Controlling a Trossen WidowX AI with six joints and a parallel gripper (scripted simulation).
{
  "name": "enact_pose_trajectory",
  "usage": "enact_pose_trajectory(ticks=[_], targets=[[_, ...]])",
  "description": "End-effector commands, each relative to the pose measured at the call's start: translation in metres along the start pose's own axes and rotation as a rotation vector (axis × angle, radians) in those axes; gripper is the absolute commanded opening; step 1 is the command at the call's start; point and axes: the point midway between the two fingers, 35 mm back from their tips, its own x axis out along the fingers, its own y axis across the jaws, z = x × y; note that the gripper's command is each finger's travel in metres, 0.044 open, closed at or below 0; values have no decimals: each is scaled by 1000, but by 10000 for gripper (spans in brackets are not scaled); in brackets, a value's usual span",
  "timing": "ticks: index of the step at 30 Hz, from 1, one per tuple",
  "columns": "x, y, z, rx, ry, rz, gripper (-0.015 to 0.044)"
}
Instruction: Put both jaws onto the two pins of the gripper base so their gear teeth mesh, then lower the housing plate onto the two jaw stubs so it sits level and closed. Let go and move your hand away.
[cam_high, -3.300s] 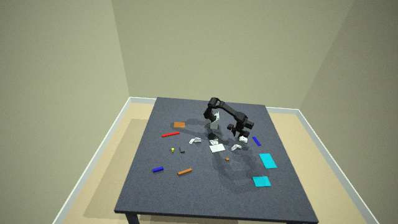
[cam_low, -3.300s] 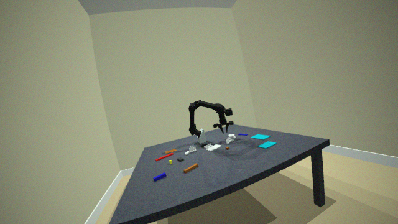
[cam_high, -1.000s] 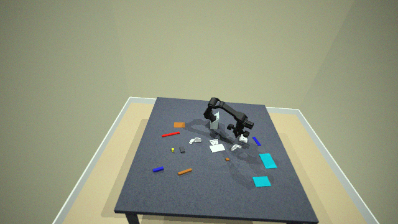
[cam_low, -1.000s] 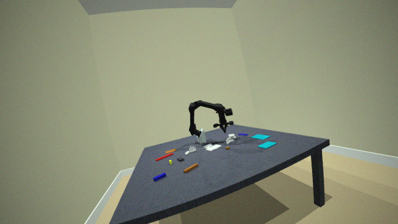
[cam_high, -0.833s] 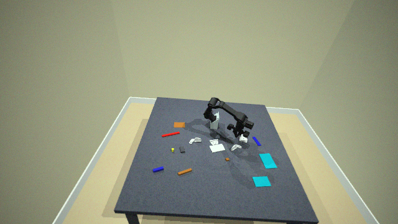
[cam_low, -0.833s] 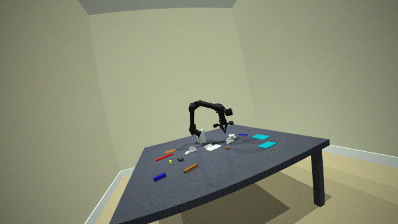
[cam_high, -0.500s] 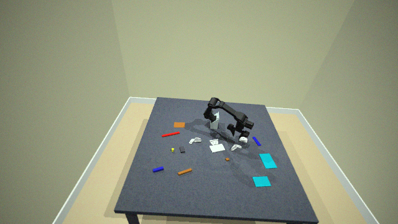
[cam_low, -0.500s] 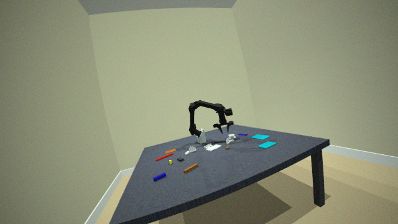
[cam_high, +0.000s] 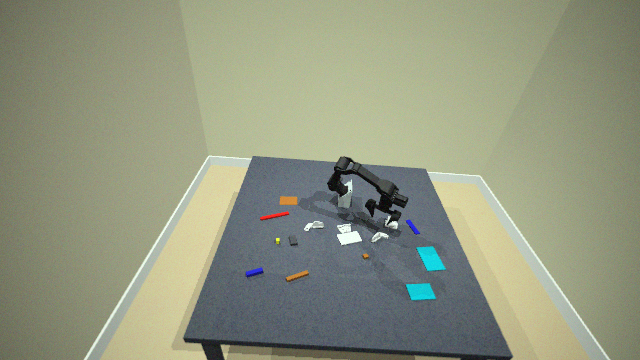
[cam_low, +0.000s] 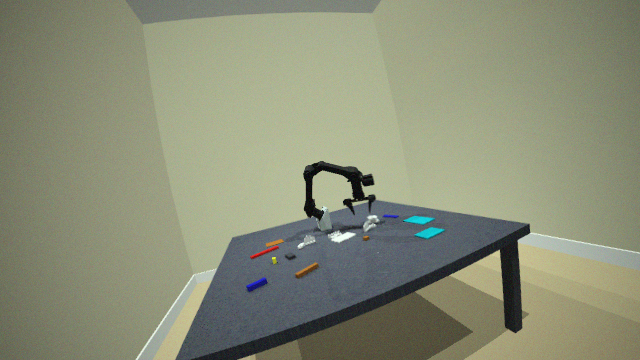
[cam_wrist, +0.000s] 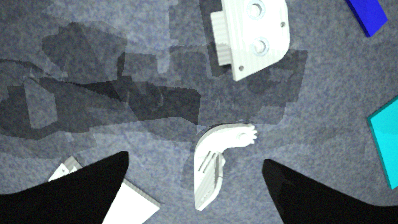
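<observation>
My gripper (cam_high: 383, 219) (cam_low: 362, 213) (cam_wrist: 197, 162) is wide open and empty, above one white curved jaw (cam_high: 379, 237) (cam_low: 368, 227) (cam_wrist: 220, 137). That jaw lies on the table between the fingers in the wrist view, its teeth pointing right. A white plate with two round holes, apparently the housing plate (cam_high: 391, 224) (cam_low: 373, 219) (cam_wrist: 270, 30), lies beyond it. The other jaw (cam_high: 315, 226) (cam_low: 308, 242) lies left of the middle. A white part, apparently the gripper base (cam_high: 349, 238) (cam_low: 344, 237) (cam_wrist: 132, 205), lies between the jaws, partly hidden by a finger in the wrist view. Its pins are unclear.
An orange cube (cam_high: 365, 256) (cam_low: 366, 238) lies in front of the near jaw. A blue bar (cam_high: 412, 227) (cam_wrist: 369, 15) and two cyan plates (cam_high: 430, 258) (cam_high: 421, 291) lie to the right. Red, blue and orange bars, a yellow block and a dark block lie left.
</observation>
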Motion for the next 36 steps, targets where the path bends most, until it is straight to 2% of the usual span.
enact_pose_trajectory(ticks=[1, 18, 34, 36], targets=[[0, 0, 0, 0, 0, 0, 440], [0, 0, 0, 0, 0, 0, 440], [0, 0, 0, 0, 0, 0, 20], [0, 0, 0, 0, 0, 0, 0]])
